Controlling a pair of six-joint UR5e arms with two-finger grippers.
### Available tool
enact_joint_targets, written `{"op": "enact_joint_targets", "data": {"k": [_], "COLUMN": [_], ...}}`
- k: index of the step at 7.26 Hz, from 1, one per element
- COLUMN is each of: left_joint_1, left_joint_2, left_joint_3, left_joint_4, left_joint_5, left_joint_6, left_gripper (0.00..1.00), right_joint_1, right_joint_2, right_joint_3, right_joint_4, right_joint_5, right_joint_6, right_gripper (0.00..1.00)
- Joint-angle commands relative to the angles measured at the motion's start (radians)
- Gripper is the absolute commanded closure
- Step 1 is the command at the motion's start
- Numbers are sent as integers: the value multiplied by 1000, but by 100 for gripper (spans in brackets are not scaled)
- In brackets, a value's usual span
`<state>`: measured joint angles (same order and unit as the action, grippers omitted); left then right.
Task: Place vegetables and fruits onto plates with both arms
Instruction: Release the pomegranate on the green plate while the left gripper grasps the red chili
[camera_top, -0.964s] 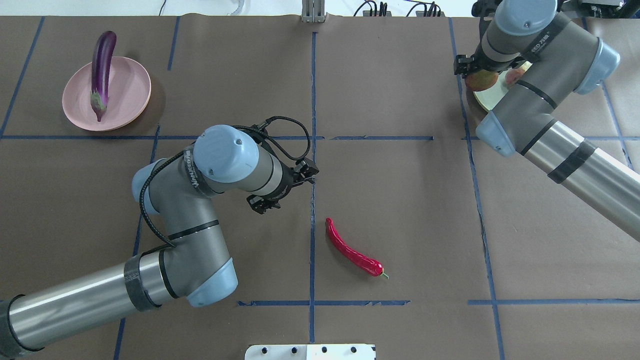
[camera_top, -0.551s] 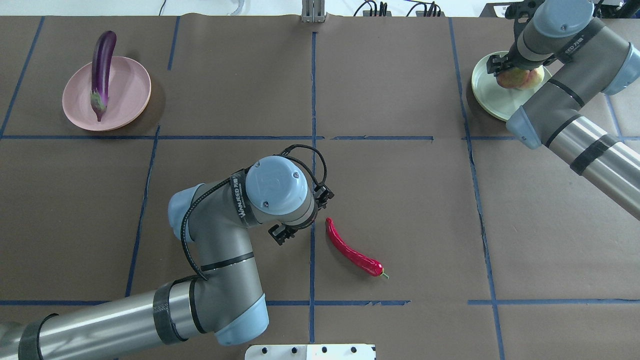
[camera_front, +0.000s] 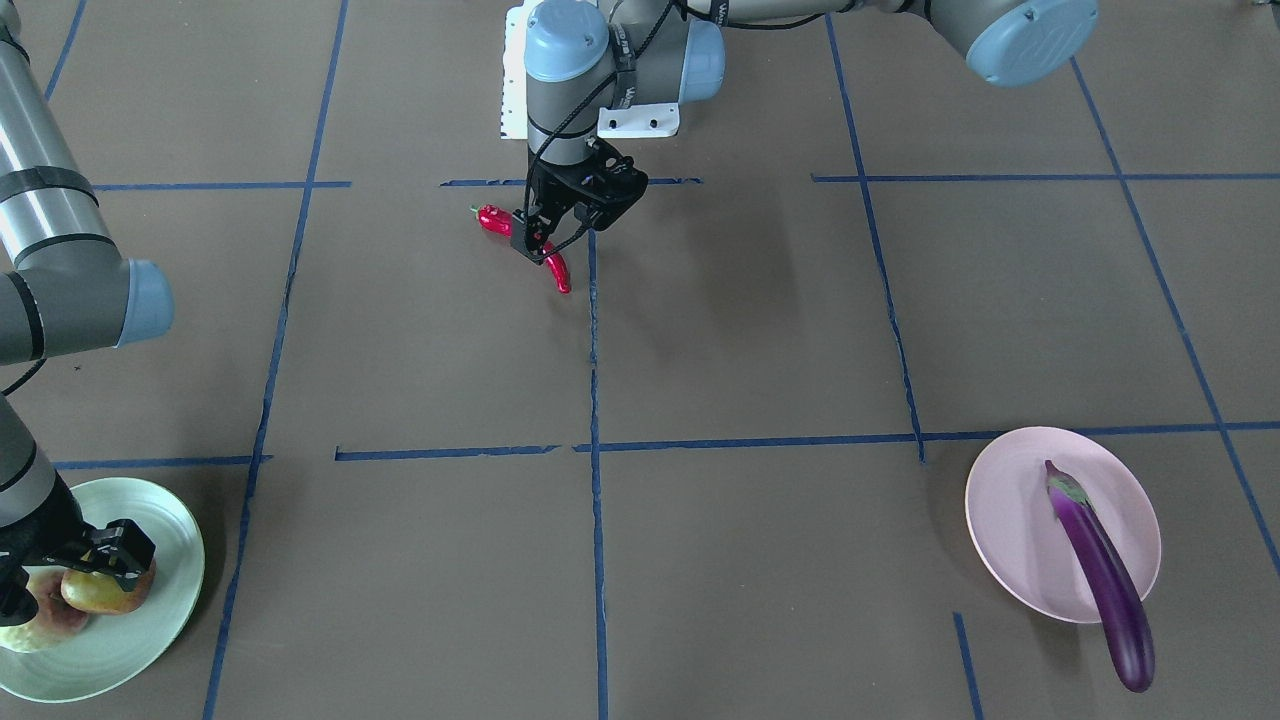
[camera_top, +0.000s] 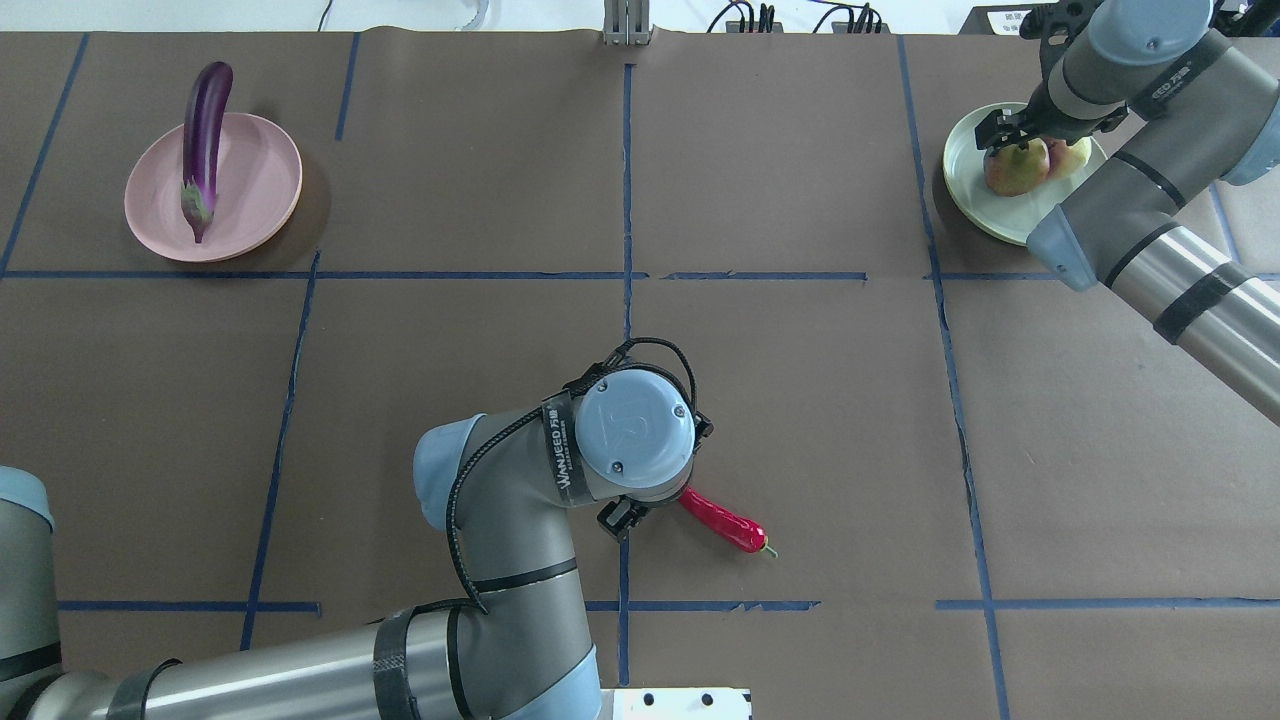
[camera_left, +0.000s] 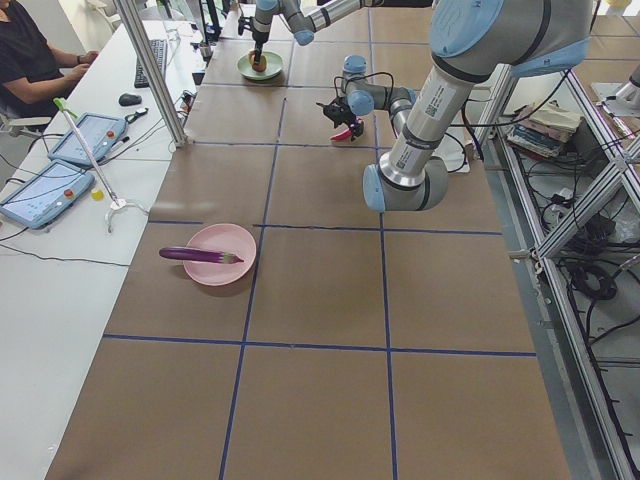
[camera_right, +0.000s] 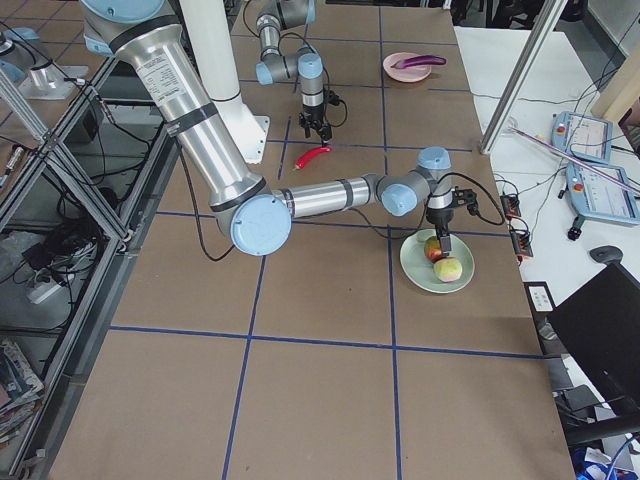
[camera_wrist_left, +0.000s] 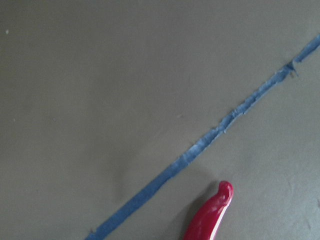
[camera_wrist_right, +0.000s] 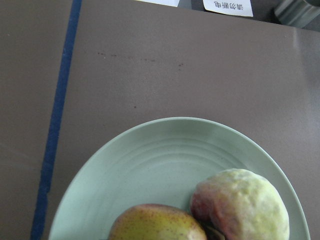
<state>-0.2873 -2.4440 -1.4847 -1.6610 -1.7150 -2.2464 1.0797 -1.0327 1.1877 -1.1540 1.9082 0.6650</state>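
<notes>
Exterior front-facing: left gripper (camera_front: 548, 240) hovers over chili pepper (camera_front: 558, 272), apparently open.

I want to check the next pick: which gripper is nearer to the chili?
Left. The left gripper hangs right over the chili; the right gripper is far off, at the green plate.

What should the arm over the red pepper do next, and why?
Probably lower the left gripper slightly and close it on the red chili pepper: its jaws look open and straddle the pepper, which lies on the table, while the pink plate holds only the eggplant.
</notes>
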Motion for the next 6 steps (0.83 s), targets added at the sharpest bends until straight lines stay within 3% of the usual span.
{"op": "enact_joint_targets", "data": {"k": [1, 2, 3, 4, 6], "left_joint_1": [45, 51, 53, 51, 47], "left_joint_2": [-30, -32, -39, -38, -32], "left_joint_3": [52, 56, 54, 43, 29], "left_joint_4": [-10, -10, -10, -13, -52], "left_joint_5": [54, 54, 54, 52, 57], "left_joint_6": [-4, -5, -7, 10, 30], "left_gripper": [0, 13, 63, 94, 100], "right_joint_1": [84, 88, 89, 89, 89], "right_joint_2": [3, 6, 6, 2, -6], "right_joint_3": [21, 21, 23, 27, 41], "right_joint_4": [0, 0, 2, 2, 2], "right_joint_5": [200, 212, 212, 213, 212], "right_joint_6": [-15, -16, -16, -16, -16], "right_gripper": [0, 0, 0, 0, 0]}}
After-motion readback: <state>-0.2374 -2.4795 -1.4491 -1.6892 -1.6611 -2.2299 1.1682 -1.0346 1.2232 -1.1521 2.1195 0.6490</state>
